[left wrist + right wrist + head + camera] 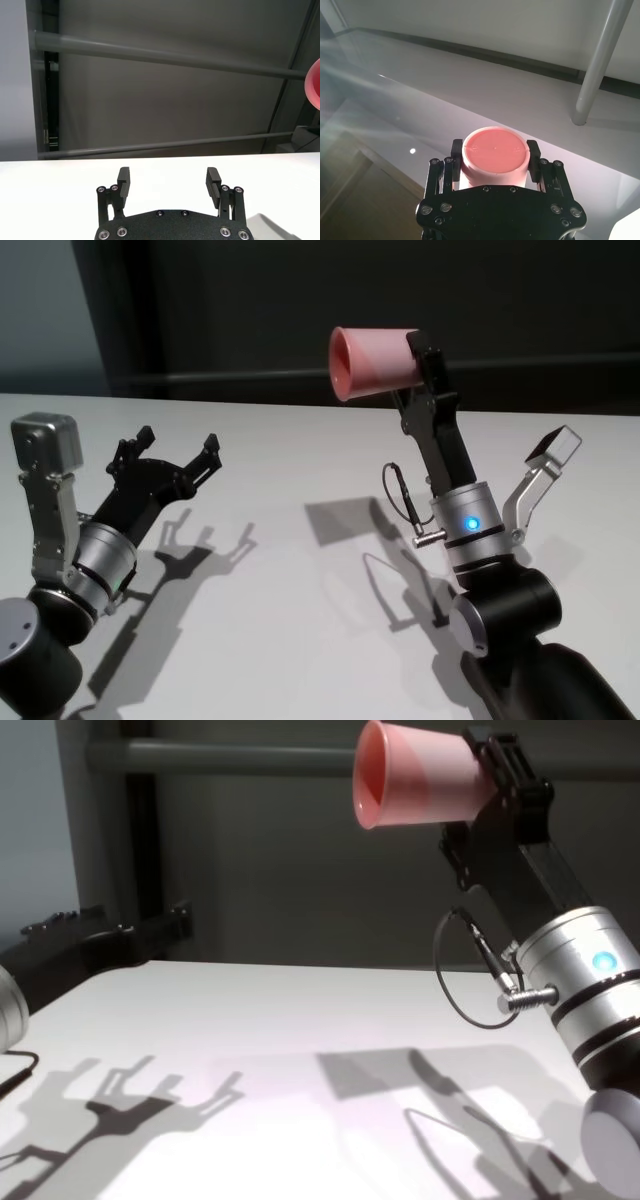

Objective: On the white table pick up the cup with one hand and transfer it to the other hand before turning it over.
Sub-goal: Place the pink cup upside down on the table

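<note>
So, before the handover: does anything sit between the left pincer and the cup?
Nothing does. In the head view, only bare white table and open air separate the open left pincer from the cup, held aloft by the right pincer.

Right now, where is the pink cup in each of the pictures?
Head view: the cup is upper middle, lying sideways in the right end effector, above the white table.
Left wrist view: only its rim shows at the right edge.
Right wrist view: low centre, base facing the camera.
Chest view: top centre, mouth pointing left.
Shared landmark: the white table.
</note>
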`<move>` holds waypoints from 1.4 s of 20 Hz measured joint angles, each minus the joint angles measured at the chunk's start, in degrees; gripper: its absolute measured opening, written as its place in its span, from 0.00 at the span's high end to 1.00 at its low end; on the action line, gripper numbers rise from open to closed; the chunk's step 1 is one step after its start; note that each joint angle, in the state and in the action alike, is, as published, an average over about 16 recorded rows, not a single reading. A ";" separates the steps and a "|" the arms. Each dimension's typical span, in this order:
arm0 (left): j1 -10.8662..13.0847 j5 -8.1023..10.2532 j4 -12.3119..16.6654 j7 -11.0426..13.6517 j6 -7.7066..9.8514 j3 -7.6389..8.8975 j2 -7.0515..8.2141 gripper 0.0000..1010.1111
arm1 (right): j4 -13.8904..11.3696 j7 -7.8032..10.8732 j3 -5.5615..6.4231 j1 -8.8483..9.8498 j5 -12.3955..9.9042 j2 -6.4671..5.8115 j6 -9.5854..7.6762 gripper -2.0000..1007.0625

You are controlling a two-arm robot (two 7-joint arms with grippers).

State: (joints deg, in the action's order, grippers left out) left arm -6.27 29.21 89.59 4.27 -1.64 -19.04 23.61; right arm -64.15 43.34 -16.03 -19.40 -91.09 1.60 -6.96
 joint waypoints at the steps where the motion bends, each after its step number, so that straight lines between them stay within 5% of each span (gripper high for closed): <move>1: 0.57 -0.27 0.13 -0.49 -0.32 0.23 -0.29 0.01 | 0.00 0.00 0.00 0.00 0.00 0.00 0.00 0.26; 16: 6.36 -1.83 0.27 -2.46 -7.06 3.08 -4.68 0.01 | 0.00 0.00 0.00 0.00 0.00 0.00 0.00 0.26; 28: 7.22 -0.65 -0.40 -0.56 -6.99 4.14 -5.80 0.01 | 0.00 0.00 0.00 0.00 0.00 0.00 0.00 0.26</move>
State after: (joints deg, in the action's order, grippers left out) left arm 0.95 28.56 89.20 3.70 -8.63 -14.90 17.81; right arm -64.15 43.34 -16.03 -19.40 -91.09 1.60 -6.96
